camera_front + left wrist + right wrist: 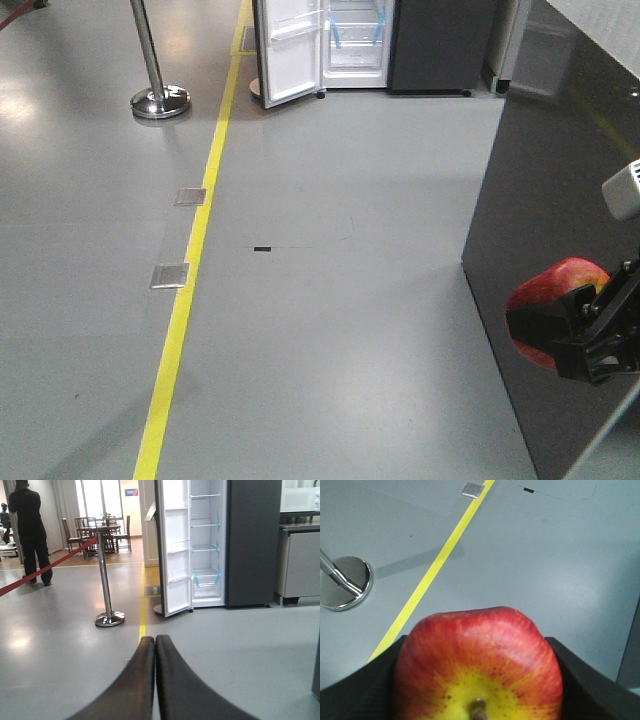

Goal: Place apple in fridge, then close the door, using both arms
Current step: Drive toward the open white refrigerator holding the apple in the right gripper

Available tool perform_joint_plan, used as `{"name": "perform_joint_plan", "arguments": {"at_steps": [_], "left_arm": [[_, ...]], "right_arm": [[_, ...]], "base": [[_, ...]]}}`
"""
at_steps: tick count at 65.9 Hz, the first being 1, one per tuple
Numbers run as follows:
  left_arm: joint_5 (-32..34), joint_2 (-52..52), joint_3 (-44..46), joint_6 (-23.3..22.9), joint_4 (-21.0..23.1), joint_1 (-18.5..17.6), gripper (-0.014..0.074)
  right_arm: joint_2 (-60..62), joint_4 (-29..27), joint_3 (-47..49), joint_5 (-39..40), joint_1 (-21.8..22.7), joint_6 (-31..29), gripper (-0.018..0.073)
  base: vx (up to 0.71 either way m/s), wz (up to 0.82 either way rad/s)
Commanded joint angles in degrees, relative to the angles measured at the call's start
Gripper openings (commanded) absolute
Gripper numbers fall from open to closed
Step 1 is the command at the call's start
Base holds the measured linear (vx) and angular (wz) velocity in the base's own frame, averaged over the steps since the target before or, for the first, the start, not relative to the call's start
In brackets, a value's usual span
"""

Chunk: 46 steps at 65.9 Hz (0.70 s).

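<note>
Left gripper point(155, 640): black curved fingers point(135, 680) pressed together along their inner edges, no gap, nothing between them, pointing level toward the far side.
Right gripper point(560, 325): near right, black fingers point(365, 685) clamped on either flank of the apple point(477, 665), stem end facing the wrist.

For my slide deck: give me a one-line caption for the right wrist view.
Right hand clamps a red-and-yellow apple, stem toward the camera, above grey floor crossed by a yellow line.

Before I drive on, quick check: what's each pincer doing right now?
Left pincer: closed, nothing in it.
Right pincer: closed on the apple.
</note>
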<state>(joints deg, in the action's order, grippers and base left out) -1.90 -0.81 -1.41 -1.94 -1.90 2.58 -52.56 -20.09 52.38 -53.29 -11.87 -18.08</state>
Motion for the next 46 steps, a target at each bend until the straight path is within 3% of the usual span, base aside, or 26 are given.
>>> {"name": "perform_joint_plan", "arguments": {"at_steps": [1, 46], "left_arm": [[4.02, -0.06, -1.42, -0.41, 0.12, 0.21, -0.0006], [4.02, -0.06, -1.42, -0.41, 0.12, 0.21, -0.0006]], "right_arm": [[0.5, -1.11, 1.58, 3.19, 0.09, -0.59, 0.0143], [0.5, -1.11, 1.58, 3.19, 0.09, -0.59, 0.0143]], "base": [[0.28, 0.16], [0.32, 0.11]]}}
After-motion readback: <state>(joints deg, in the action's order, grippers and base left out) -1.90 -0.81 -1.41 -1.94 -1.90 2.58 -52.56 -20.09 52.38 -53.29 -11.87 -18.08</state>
